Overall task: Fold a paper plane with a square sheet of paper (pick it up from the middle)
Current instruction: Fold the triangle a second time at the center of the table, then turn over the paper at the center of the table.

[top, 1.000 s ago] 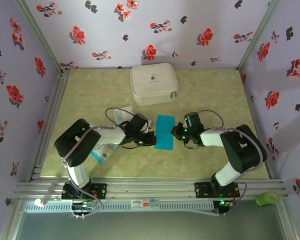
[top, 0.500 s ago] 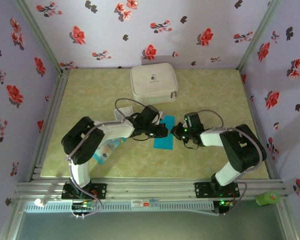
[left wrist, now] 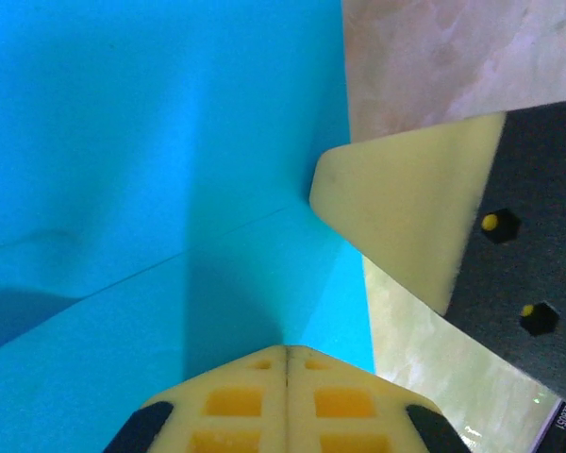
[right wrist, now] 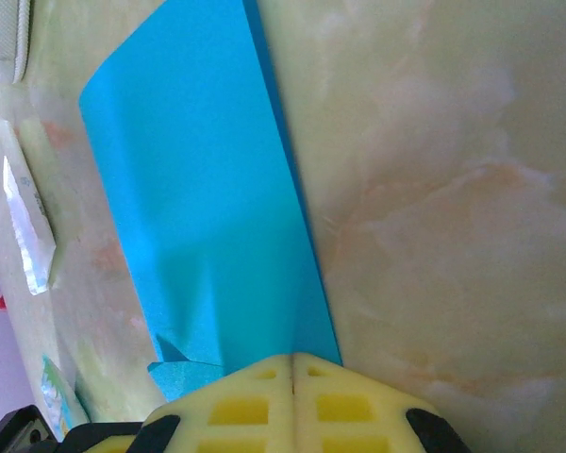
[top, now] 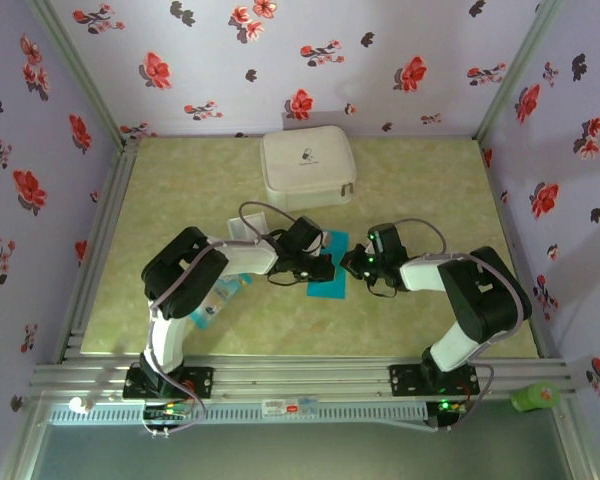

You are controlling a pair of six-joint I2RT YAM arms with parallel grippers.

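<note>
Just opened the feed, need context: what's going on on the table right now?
Both arms are working the square sheet of paper at mid-table. It lies as a narrow blue rectangle, apparently folded once, and is not yet a plane. The left gripper is shut, its tip down on the blue surface near a crease. The right gripper is also shut, its tip at the paper's long edge on its own side; I can't tell whether it is pinching or just pressing. A white case sits behind them, apart from both arms.
</note>
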